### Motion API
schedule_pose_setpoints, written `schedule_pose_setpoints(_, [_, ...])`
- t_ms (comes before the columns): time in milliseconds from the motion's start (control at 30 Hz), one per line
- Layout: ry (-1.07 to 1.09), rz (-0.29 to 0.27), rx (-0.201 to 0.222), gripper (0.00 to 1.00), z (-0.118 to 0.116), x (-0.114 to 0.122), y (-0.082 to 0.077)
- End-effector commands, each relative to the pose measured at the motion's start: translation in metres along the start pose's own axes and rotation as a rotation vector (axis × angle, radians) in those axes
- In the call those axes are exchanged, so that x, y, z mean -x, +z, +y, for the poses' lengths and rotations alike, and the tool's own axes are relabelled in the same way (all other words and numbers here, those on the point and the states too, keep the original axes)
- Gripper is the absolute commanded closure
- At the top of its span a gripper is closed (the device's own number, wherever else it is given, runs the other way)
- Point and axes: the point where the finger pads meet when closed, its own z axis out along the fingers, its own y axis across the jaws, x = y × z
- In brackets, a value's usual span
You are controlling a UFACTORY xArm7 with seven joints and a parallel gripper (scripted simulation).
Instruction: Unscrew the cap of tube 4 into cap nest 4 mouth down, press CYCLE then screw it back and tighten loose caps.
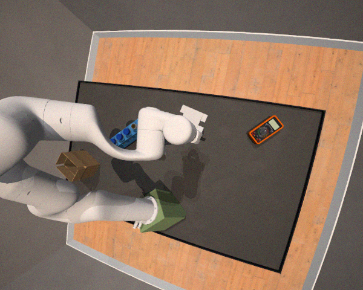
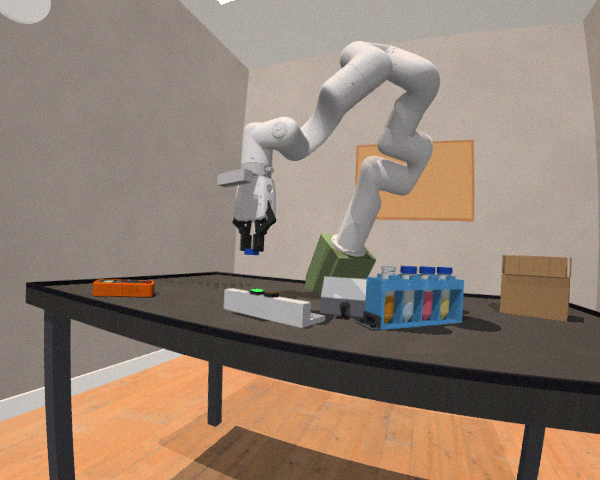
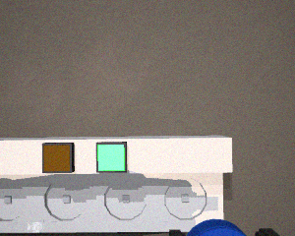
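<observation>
My gripper [image 2: 252, 241] hangs high above the table, shut on a blue cap [image 2: 250, 252]. The cap's top edge shows at the bottom of the wrist view [image 3: 216, 229]. Below it lies the white cap tray [image 2: 269, 307]; its four nests [image 3: 95, 199] are empty. The tray's green lamp [image 3: 111, 156] is lit and its amber lamp [image 3: 57, 157] is dark. The blue tube rack [image 2: 415, 302] stands to the right. Its left-end tube [image 2: 388, 271] has no cap; the other three carry blue caps. In the overhead view my arm hides only part of the rack [image 1: 123, 135].
The white key housing [image 2: 341, 302] sits between the tray and the rack. An orange multimeter [image 1: 265, 128] lies far along the mat. A cardboard box [image 2: 535, 286] stands beyond the rack. My green base block [image 1: 164, 210] stands at the mat's edge.
</observation>
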Motion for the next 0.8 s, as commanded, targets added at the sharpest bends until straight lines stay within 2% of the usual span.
schedule_pose_setpoints(0, [0.002,-0.004,0.021,1.00,-0.003,0.000,-0.020])
schedule_pose_setpoints(267, [0.002,-0.004,0.021,1.00,-0.003,0.000,-0.020])
schedule_pose_setpoints(333, [0.114,-0.003,0.021,1.00,-0.020,0.004,-0.019])
schedule_pose_setpoints(400, [0.114,-0.003,0.021,1.00,-0.036,0.009,-0.019])
schedule_pose_setpoints(500, [0.114,-0.003,0.021,1.00,-0.041,0.010,-0.019])
schedule_pose_setpoints(567, [0.114,-0.003,0.021,1.00,-0.057,0.014,-0.019])
schedule_pose_setpoints(767, [0.114,-0.002,0.020,1.00,-0.083,0.022,-0.018])
